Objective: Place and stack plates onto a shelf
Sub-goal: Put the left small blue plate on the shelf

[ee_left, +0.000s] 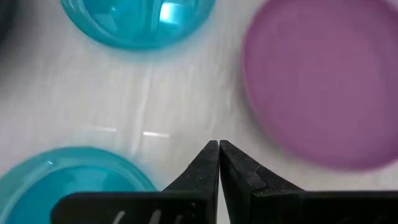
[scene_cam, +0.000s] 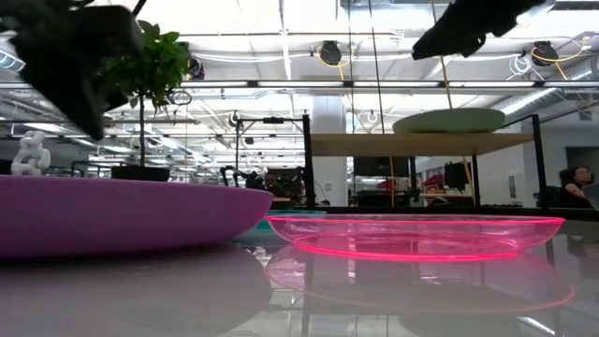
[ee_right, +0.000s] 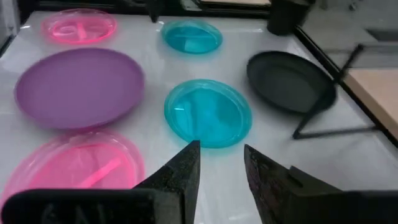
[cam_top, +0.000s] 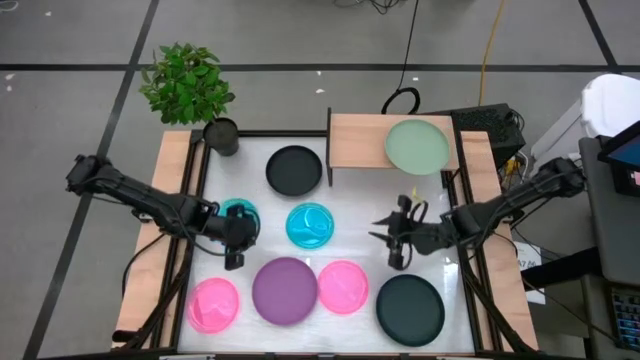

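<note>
left gripper (cam_top: 235, 262) pressed together beside cyan plate (cam_top: 238, 213); right gripper (cam_top: 382, 232) spread, near second cyan plate (cam_top: 310, 225)

The white table (cam_top: 350, 190) carries seven plates. A black plate (cam_top: 294, 169) lies at upper centre, two cyan plates (cam_top: 311, 225) mid-left, a purple plate (cam_top: 285, 290) between two pink plates (cam_top: 343, 286) along the bottom, and a dark teal plate (cam_top: 410, 309) lower right. The shelf (cam_top: 355, 140) stands at upper right, and a plant pot (cam_top: 221, 136) at upper left.
</note>
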Motion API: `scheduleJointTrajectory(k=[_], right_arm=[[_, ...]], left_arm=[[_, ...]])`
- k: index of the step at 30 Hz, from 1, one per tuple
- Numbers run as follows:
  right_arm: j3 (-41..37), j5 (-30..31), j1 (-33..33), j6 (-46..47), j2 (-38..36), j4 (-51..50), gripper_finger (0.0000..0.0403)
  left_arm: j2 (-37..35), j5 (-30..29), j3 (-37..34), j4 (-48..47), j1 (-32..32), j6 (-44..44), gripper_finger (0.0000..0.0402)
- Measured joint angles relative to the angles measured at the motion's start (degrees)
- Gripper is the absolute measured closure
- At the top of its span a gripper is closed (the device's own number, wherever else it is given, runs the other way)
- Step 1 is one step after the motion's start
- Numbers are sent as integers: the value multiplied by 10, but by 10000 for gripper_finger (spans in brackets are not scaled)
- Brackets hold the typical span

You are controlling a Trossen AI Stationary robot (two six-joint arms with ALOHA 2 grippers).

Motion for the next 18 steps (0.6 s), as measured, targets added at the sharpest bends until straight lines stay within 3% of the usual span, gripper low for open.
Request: scheduleJointTrajectory(k=[2,11,18], right_arm=[[-15,1,9,-12,0,22,293],[-22,2,15,-15,0,22,293],[-22,2,15,-15,0,20,293]], left_arm=[[0,-3,-19,-2,-20,12,366],[0,-48,-67,1,-52,-92,246],[12,-54,-99,-2,-55,-105,216]])
